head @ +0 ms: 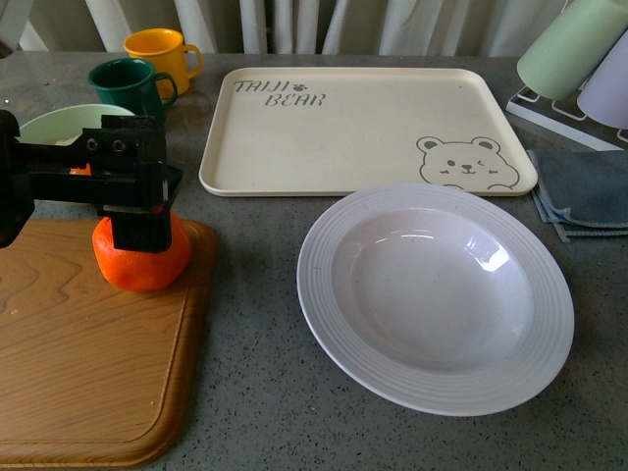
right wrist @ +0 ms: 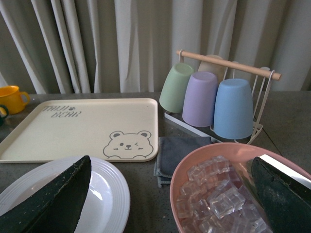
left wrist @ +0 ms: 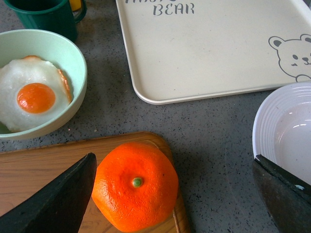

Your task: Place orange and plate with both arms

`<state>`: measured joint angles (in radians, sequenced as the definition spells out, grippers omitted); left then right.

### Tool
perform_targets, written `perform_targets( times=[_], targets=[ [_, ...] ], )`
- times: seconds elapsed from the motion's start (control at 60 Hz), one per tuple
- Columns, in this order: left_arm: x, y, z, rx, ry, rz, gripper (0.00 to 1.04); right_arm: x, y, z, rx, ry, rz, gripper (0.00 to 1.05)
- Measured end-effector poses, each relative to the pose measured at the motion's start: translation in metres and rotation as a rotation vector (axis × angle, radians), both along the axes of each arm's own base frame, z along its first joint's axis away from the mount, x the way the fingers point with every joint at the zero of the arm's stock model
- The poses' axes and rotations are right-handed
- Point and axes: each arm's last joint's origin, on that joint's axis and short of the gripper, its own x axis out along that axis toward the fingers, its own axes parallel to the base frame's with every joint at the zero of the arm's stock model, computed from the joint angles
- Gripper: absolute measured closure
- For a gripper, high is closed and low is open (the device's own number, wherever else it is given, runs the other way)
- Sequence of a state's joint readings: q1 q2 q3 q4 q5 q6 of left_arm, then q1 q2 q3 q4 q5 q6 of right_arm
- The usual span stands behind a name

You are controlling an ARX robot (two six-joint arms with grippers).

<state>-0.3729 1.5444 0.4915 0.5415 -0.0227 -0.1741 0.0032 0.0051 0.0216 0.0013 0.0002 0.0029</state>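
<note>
Nearest to me the wooden cutting board (head: 88,363) is lying at the left side of the grey table (head: 255,392), and the orange (head: 142,260) is sitting on its far right corner, stem dot looking up. The left gripper (head: 139,231) is hanging directly over the fruit and hiding its top. In the left wrist view its jaws are standing wide apart and gripping nothing: one finger (left wrist: 58,199) is just beside the orange, the other is out by the plate's rim. I am judging that it is spread so wide in order to come down around the fruit, but the orange is not centred between the fingers, so a small sideways shift may be needed.

To the right the plate (head: 437,294) is resting empty on the table, well apart from the board. The right gripper (right wrist: 170,162) is not showing in the front view. Its own camera is showing the jaws released too, holding nothing, hovering over a pink bowl (right wrist: 176,187) of ice with the plate's rim near one finger.

Further back the bear tray (head: 363,128) is lying bare — likely the place meant for both things. Behind the left gripper a pale green bowl (left wrist: 77,63) is holding a fried egg (left wrist: 34,94).
</note>
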Motion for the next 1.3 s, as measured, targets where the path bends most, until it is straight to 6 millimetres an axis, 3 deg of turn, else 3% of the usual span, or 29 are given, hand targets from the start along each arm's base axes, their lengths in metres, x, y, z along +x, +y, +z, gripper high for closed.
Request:
perform_targets(
  times=[0.317,1.15,1.3],
  targets=[
    [0.011,0.008,-0.029,0.023,0.062,0.047,0.09,0.000,0.000,0.000,0.000,0.000,0.000,0.09],
    [0.020,0.010,-0.058,0.055,0.117,0.078,0.09,0.000,0.000,0.000,0.000,0.000,0.000,0.09],
    [0.020,0.010,-0.059,0.061,0.112,0.081,0.32,0.000,0.000,0.000,0.000,0.000,0.000,0.09]
  ],
)
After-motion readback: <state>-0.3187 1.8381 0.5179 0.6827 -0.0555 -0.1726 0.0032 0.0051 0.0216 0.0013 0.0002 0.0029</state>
